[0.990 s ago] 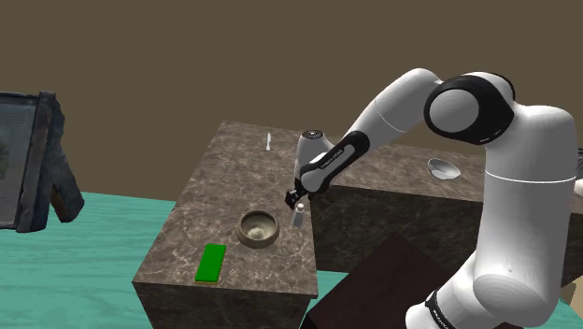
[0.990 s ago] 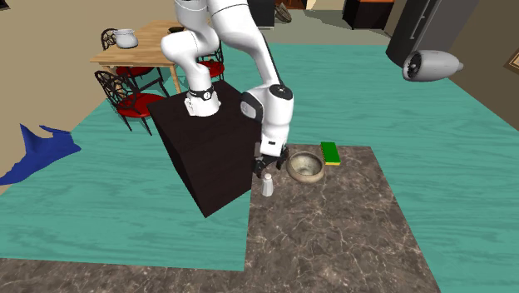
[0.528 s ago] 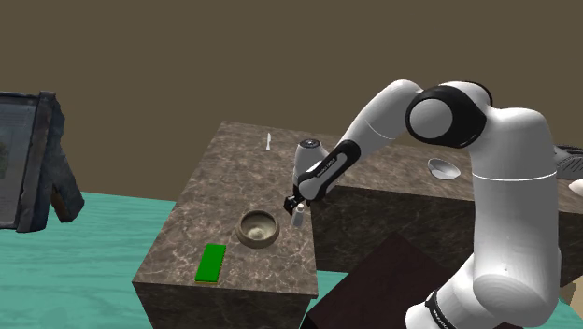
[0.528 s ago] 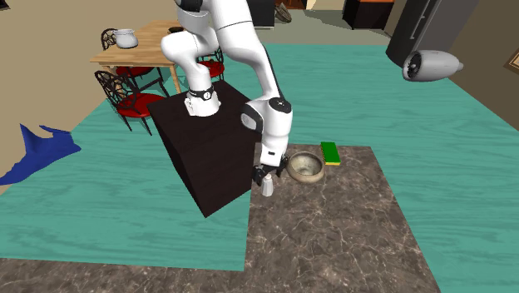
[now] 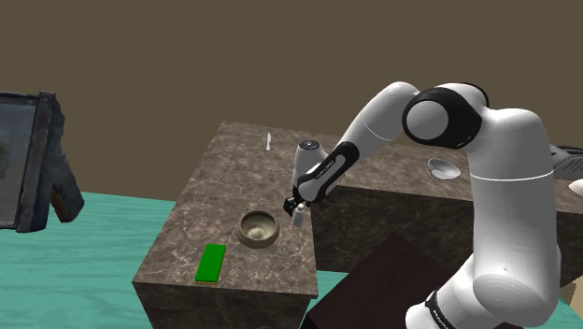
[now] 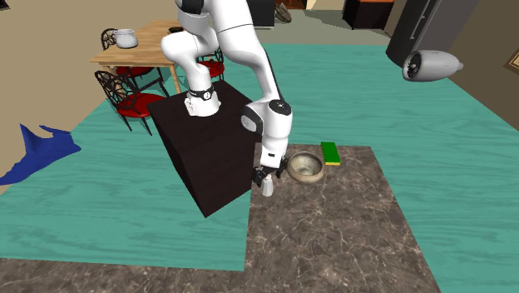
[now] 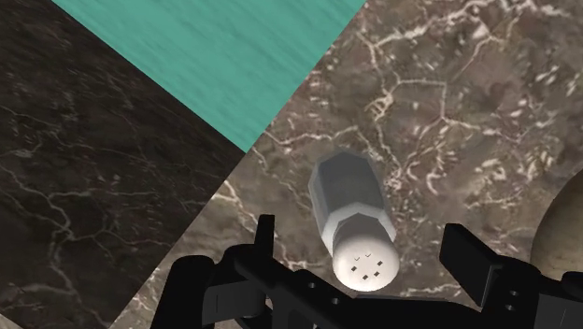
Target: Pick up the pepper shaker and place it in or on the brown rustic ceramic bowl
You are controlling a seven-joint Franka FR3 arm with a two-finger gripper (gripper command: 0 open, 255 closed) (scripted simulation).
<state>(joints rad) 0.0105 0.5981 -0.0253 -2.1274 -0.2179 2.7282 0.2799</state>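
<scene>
Grey-white faceted pepper shaker (image 7: 353, 206) with a perforated cap stands on a brown veined marble counter (image 7: 448, 103). It sits untouched between the 2 spread fingers of the all-black gripper (image 7: 364, 232), near a round brown bowl (image 5: 258, 228).

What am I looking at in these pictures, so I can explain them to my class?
A white robot arm on a dark box, drawn by a simulator. One picture looks over its shoulder, one faces it from the other side, and one comes from a camera on its hand. On the veined counter stand a brown bowl, a green block and a pale shaker. The black gripper is open around the shaker. Its fingers do not touch it, so nothing is held.
</scene>
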